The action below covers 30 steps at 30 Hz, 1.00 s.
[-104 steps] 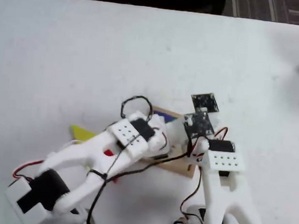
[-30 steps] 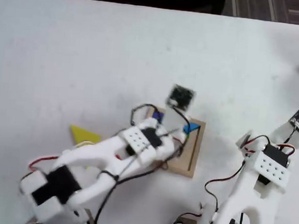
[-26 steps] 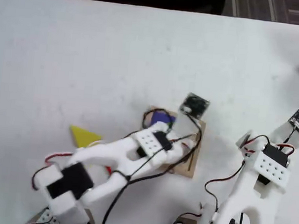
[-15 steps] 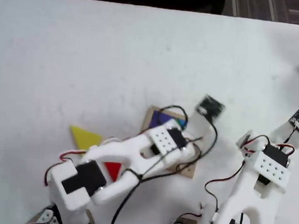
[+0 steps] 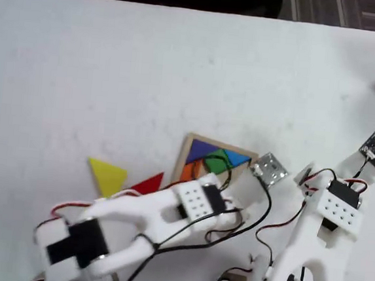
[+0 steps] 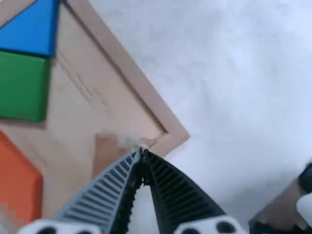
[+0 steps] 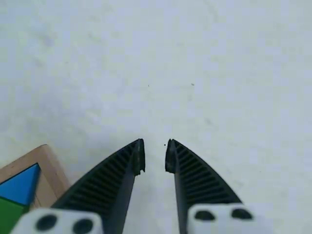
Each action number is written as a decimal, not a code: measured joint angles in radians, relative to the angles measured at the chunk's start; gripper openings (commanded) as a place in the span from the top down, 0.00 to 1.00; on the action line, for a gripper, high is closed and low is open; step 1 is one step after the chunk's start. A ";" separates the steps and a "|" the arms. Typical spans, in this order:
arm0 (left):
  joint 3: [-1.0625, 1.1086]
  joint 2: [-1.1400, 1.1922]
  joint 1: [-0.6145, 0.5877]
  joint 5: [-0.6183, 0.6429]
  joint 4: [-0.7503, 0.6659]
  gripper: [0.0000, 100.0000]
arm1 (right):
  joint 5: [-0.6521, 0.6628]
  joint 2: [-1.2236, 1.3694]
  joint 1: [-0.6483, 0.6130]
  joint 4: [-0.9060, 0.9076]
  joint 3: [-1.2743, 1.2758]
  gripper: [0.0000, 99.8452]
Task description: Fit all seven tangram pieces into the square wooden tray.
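Square wooden tray (image 5: 183,156): centre of high view, near edge under arm. Left gripper (image 6: 143,156): pressed together, empty, by tray's inner corner. Right gripper (image 7: 154,157): slightly spread above bare table (image 5: 114,75). Yellow triangle (image 5: 107,175), red triangle (image 5: 149,184): outside tray's left edge.

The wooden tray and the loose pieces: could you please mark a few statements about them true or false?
1. The yellow triangle lies inside the tray. False: it lies on the table, well apart from the tray.
2. The left hand is shut, with its tips at a corner of the tray. True.
3. The right hand grips a piece. False: it is open and empty over bare table.
4. A green piece sits in the tray right beside a blue piece. True.
5. The red triangle lies on the table outside the tray. True.
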 measured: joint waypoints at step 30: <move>-0.094 0.132 -0.115 0.040 0.110 0.98 | 0.041 0.000 -0.040 0.000 0.000 0.92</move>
